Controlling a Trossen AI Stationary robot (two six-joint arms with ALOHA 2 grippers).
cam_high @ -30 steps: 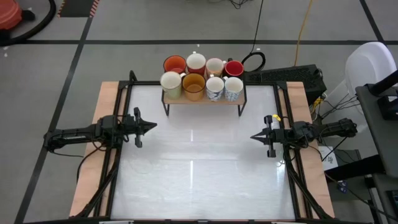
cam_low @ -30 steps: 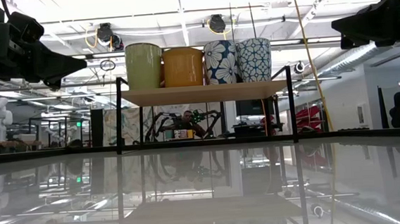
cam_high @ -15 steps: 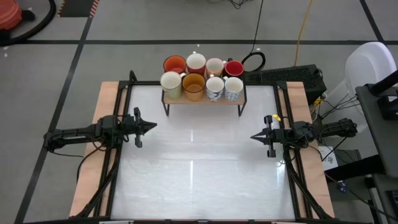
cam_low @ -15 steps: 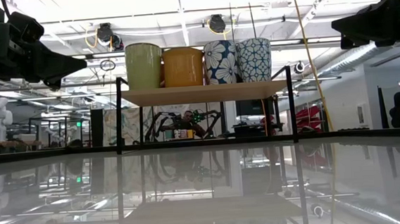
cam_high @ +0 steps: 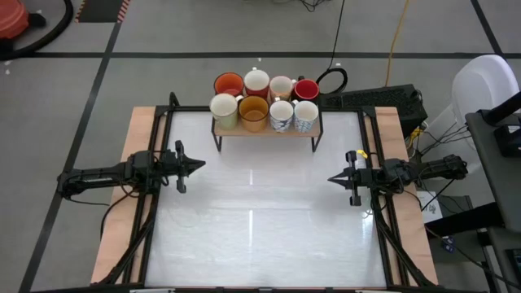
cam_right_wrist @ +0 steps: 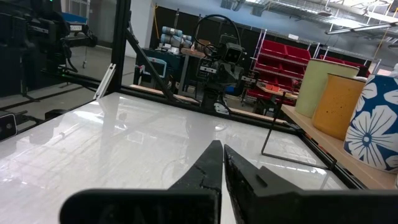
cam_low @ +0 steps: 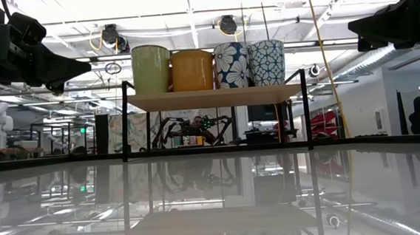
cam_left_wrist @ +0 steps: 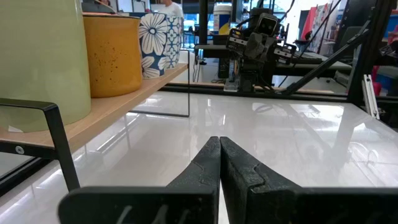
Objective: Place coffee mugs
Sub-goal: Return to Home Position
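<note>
- Nothing moved: eight coffee mugs (cam_high: 254, 113) stay on shelf (cam_high: 264, 131), table's (cam_high: 252, 236) 12 o'clock.
- High view: left gripper (cam_high: 195, 165) 9 o'clock, right gripper (cam_high: 335, 178) 3 o'clock.
- Low view: front row upright.
- Wrist views: each gripper pressed together, empty; placing seemingly complete.

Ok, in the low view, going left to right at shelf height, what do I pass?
left tool → pale green mug → amber-yellow mug → dark blue flowered mug → light blue patterned mug → right tool
</note>
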